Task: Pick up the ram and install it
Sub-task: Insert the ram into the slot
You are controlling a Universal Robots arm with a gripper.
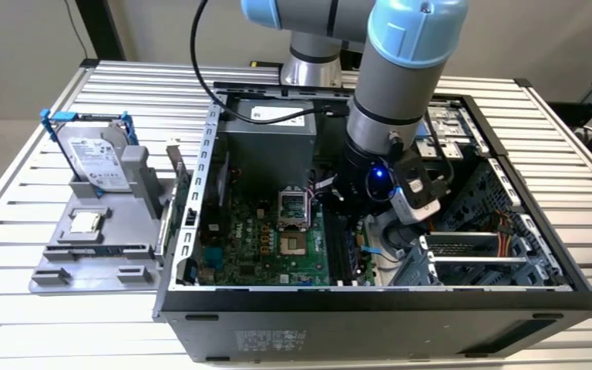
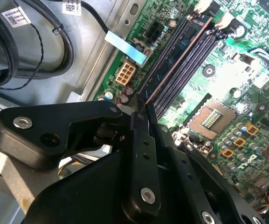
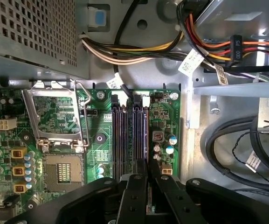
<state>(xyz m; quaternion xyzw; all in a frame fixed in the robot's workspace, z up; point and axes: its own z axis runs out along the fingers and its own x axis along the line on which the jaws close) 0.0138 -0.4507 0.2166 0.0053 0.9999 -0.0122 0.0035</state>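
While my gripper (image 2: 141, 109) pinches one end of the ram (image 2: 178, 58), the stick lies along the outermost of the black slots (image 3: 125, 135) on the motherboard (image 1: 265, 247), inside the case (image 1: 378, 304). To seat it well, I judge it wants squaring over the slot and pressing straight down, with both end latches checked. White cable tags carry print, too small for me to read
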